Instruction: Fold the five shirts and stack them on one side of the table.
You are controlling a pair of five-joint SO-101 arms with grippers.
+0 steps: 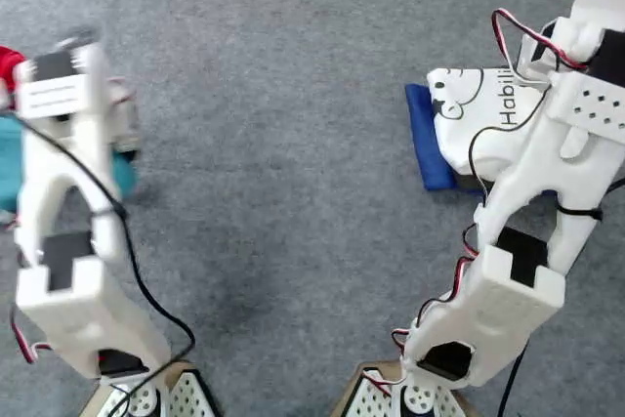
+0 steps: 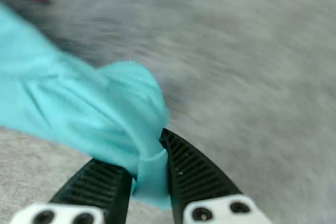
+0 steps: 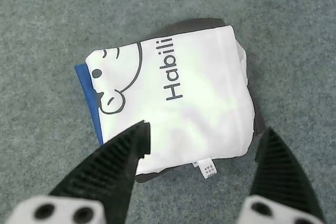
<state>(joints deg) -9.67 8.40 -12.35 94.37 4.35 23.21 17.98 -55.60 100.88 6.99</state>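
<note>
One teal shirt (image 2: 79,103) sits pinched in the left gripper (image 2: 145,157).

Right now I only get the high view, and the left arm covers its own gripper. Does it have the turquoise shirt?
Observer: Yes. The left gripper is shut on a bunched fold of the turquoise shirt.
Operator: And the right gripper, open or shut?
Observer: Open. The right gripper is spread wide over the folded white shirt.
Operator: Anything in that stack besides white and blue?
Observer: Yes. A dark garment sticks out past two edges of the white shirt, on the side away from the blue shirt.
</note>
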